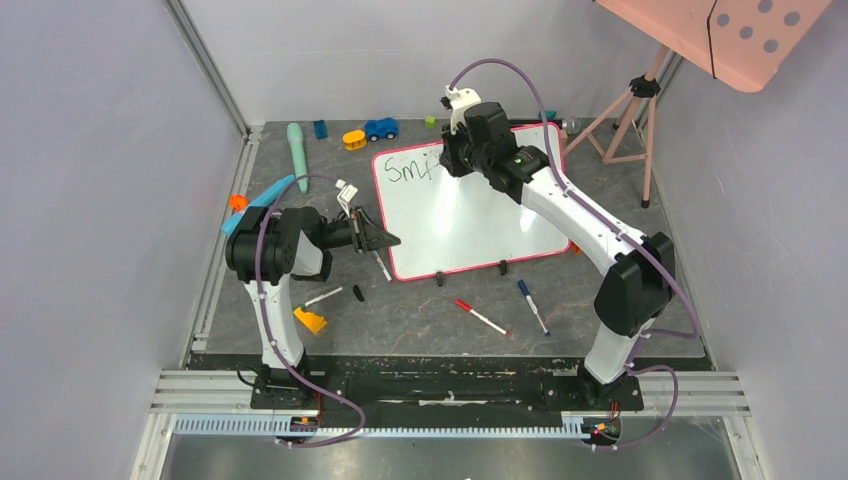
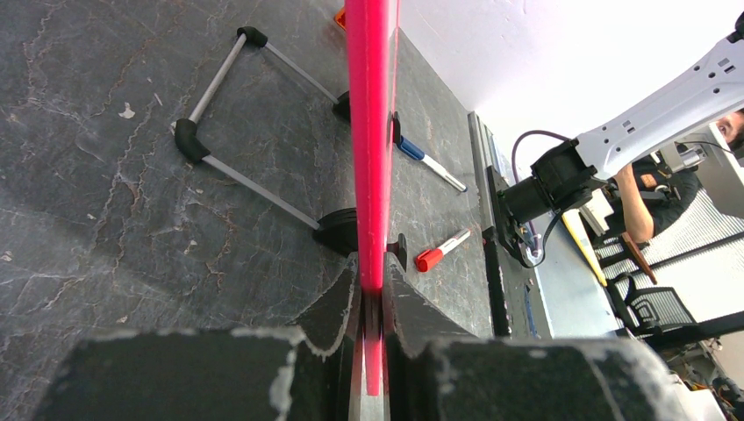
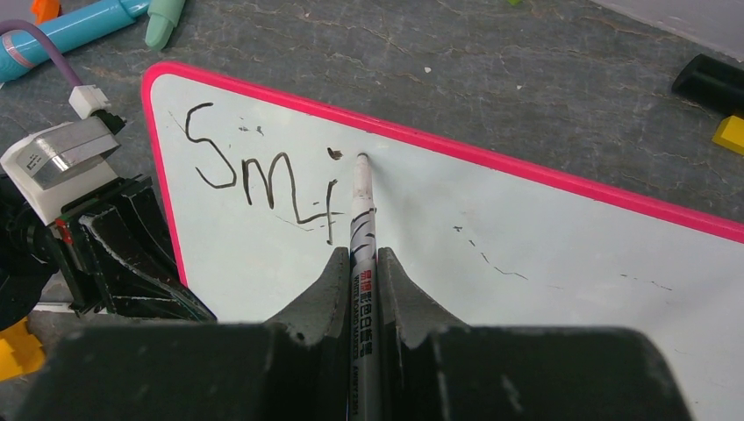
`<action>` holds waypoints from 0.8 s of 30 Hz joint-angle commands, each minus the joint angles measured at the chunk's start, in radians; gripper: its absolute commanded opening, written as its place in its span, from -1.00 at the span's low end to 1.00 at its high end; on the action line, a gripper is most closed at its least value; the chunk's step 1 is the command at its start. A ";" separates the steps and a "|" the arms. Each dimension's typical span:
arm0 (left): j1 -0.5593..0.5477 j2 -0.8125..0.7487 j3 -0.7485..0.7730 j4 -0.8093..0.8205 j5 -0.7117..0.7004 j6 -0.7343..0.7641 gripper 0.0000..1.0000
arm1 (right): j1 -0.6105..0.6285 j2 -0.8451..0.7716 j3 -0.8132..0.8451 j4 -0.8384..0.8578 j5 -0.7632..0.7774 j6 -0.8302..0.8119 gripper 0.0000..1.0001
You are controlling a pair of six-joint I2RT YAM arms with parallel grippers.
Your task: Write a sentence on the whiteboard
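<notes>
Now the left tool (image 2: 370,282) is pinching the left edge of the whiteboard (image 1: 470,225) on the worktop (image 1: 420,315). The right tool (image 3: 362,259) is squeezing a marker (image 3: 362,197), its tip touching beside the sentence (image 3: 254,180), with blank board stretching rightward.

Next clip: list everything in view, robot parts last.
whiteboard: 1, white, pink-red frame, table centre
sentence: 1 started, black, whiteboard's top-left corner
held marker: 1, white barrel, tip at whiteboard
loose markers: 4, red-capped, blue-capped, 2 others, before and beside whiteboard
toy car: 1, blue, far edge
mint tube: 1, far left
tripod: 1, pink legs, far right
dotted panel: 1, salmon-pink, top right
left arm: 1, white-black, jaws shut on whiteboard's edge
right arm: 1, white-black, jaws shut on held marker
</notes>
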 commanded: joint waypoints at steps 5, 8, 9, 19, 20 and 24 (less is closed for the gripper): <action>-0.002 0.001 -0.017 0.047 0.036 0.057 -0.92 | -0.002 -0.012 -0.006 0.004 0.024 -0.012 -1.00; -0.003 0.002 -0.019 0.047 0.036 0.056 -0.92 | -0.004 -0.034 -0.046 0.008 0.023 -0.013 -1.00; -0.003 0.001 -0.017 0.047 0.037 0.057 -0.93 | -0.003 -0.042 -0.062 0.010 0.023 -0.012 -1.00; -0.003 0.002 -0.017 0.047 0.037 0.057 -0.92 | -0.004 -0.105 -0.182 0.031 0.003 0.009 -1.00; -0.003 0.001 -0.018 0.047 0.036 0.057 -0.92 | -0.003 -0.108 -0.185 0.031 0.002 0.011 -1.00; -0.003 0.001 -0.018 0.047 0.036 0.057 -0.92 | -0.004 -0.118 -0.196 0.031 -0.003 0.013 -1.00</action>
